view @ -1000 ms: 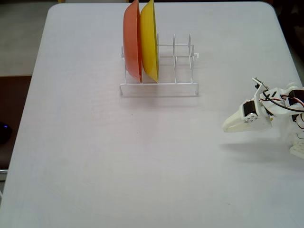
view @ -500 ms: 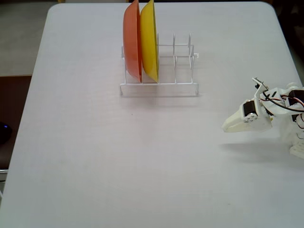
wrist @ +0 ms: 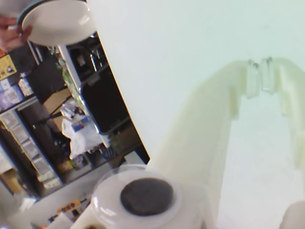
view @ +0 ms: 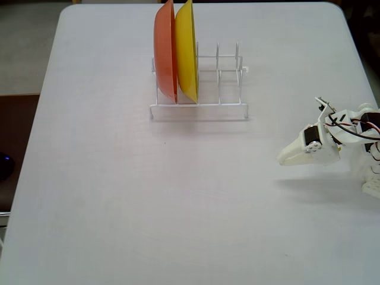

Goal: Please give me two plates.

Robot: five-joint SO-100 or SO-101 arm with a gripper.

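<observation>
In the wrist view a cream-white plate (wrist: pixel 57 21) shows at the top left, off the table, held by a person's hand (wrist: pixel 10 34). A thin blue rim (wrist: pixel 26 12) of its own outer side shows along its edge. The plate does not appear in the fixed view. My gripper (wrist: pixel 259 78) hangs over bare table with its fingertips touching, shut on nothing. In the fixed view the gripper (view: pixel 284 159) sits at the table's right side, pointing left, well away from the rack.
A white wire rack (view: pixel 219 107) stands at the far middle of the table, with an orange-red plate (view: pixel 165 50) and a yellow plate (view: pixel 186 50) upright in its left slots. Room clutter lies beyond the table's edge (wrist: pixel 119 109).
</observation>
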